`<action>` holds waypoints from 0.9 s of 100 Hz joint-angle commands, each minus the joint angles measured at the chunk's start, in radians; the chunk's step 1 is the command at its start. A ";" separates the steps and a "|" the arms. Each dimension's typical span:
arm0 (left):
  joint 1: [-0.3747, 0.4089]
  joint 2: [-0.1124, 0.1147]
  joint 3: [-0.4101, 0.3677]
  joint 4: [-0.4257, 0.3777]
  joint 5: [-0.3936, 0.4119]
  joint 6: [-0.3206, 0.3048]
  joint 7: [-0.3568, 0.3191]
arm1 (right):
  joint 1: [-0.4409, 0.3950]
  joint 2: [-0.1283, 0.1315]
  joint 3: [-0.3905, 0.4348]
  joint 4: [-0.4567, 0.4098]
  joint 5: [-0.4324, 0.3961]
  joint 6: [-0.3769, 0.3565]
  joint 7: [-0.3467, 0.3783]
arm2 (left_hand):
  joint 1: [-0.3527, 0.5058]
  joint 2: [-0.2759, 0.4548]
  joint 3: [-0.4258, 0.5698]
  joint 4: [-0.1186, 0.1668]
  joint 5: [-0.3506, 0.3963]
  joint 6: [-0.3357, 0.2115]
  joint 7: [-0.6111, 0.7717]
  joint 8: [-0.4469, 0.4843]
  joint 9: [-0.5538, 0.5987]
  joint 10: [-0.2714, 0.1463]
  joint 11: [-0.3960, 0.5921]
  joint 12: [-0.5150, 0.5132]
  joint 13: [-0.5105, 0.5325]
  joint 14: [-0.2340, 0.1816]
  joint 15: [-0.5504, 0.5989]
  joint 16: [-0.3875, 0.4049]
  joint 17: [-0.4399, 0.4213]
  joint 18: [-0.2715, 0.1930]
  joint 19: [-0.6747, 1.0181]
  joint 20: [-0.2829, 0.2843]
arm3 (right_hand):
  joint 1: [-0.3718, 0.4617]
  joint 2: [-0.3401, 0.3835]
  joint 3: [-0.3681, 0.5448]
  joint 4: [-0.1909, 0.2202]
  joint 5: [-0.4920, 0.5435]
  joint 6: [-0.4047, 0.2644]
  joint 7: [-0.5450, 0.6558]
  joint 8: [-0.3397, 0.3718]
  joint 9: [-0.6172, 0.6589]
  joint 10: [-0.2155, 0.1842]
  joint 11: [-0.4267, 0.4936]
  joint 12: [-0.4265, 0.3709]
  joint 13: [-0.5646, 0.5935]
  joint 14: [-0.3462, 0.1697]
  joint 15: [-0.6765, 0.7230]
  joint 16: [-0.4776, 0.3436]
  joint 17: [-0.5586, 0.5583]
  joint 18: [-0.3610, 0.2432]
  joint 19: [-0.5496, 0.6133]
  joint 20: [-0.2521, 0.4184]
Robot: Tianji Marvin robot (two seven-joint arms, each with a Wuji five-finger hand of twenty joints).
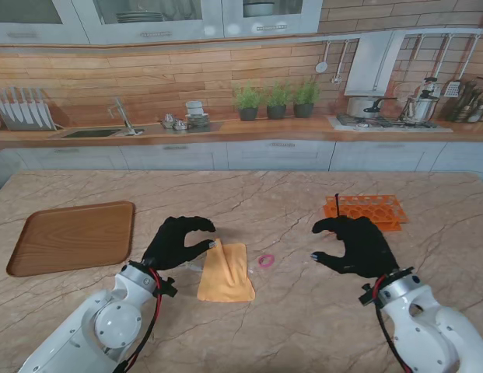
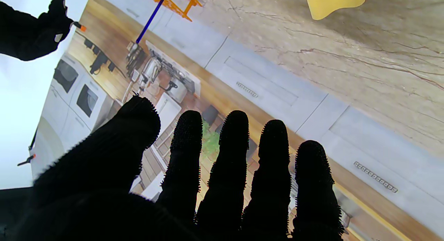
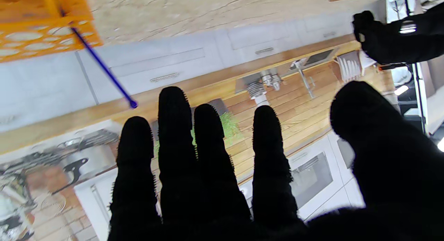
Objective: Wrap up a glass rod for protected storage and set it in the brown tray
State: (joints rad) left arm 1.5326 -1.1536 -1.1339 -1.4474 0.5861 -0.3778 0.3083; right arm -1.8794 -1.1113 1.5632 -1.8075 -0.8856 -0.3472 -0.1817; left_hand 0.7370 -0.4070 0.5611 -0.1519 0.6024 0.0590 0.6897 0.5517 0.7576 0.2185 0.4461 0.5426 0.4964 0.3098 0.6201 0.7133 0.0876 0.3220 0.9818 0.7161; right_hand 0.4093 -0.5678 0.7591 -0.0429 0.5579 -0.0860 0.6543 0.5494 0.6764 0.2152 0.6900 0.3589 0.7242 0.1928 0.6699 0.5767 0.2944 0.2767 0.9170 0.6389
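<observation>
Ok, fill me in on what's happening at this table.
A two-armed robot is set up to wrap a glass rod. Both black-gloved hands hover open over the marble table, holding nothing. The left hand is beside the orange cloth, which lies flat with one edge folded. The right hand is near the orange rack, where a dark blue rod stands. A small pink ring lies between the hands. The brown tray holds nothing.

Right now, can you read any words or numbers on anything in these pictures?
No readable text anywhere.
Orange rack: no label shows.
Brown tray: plain wood.
Yellow cloth: blank.
Kitchen backdrop: anything printed there is too small and blurred to read.
</observation>
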 commanded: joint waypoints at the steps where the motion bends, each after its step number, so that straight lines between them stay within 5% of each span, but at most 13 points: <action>1: -0.001 -0.006 0.000 0.006 -0.006 0.010 -0.008 | -0.009 0.013 0.027 -0.011 -0.010 0.001 -0.002 | 0.012 0.027 -0.012 0.031 -0.004 0.002 -0.026 -0.005 -0.016 0.011 -0.014 -0.006 -0.001 0.009 0.011 -0.009 -0.003 0.003 0.024 -0.005 | -0.013 -0.012 0.025 0.004 0.002 -0.014 0.013 0.000 -0.028 -0.008 0.000 0.000 -0.030 -0.013 -0.017 -0.005 -0.001 0.002 0.031 -0.012; 40: -0.049 -0.020 0.014 0.057 -0.038 0.020 0.022 | 0.031 0.024 0.147 0.041 -0.115 0.040 -0.013 | 0.018 0.026 -0.021 0.033 0.000 0.003 -0.024 -0.003 -0.009 0.012 -0.008 -0.001 0.002 0.010 0.013 -0.010 -0.014 0.015 0.019 -0.021 | 0.008 -0.036 0.019 -0.002 -0.028 -0.059 0.036 0.009 -0.085 -0.018 0.027 0.013 -0.096 -0.040 -0.010 -0.006 -0.009 -0.027 0.051 -0.007; 90: -0.081 -0.030 0.024 0.095 -0.064 0.027 0.037 | 0.343 0.047 0.021 0.419 -0.101 0.052 -0.041 | 0.023 0.028 -0.033 0.032 0.011 0.007 -0.023 -0.004 -0.007 0.012 -0.006 0.002 0.002 0.011 0.014 -0.010 -0.020 0.022 0.019 -0.028 | 0.140 -0.151 0.144 -0.045 -0.124 -0.169 0.095 -0.025 -0.010 -0.036 0.181 0.065 -0.003 -0.054 0.270 0.116 0.063 -0.080 0.209 0.033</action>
State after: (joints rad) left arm 1.4522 -1.1783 -1.1121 -1.3582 0.5138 -0.3560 0.3451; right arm -1.5614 -1.0613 1.5978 -1.4072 -0.9912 -0.2999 -0.2251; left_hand 0.7378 -0.4070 0.5497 -0.1519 0.6040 0.0610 0.6896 0.5518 0.7577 0.2191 0.4460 0.5426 0.4964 0.3100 0.6206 0.7132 0.0804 0.3318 0.9820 0.6951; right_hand 0.5033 -0.6790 0.8691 -0.0457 0.4677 -0.2322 0.7312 0.5357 0.6484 0.1923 0.8470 0.4107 0.7042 0.1546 0.9065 0.6759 0.3466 0.2240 1.0903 0.6498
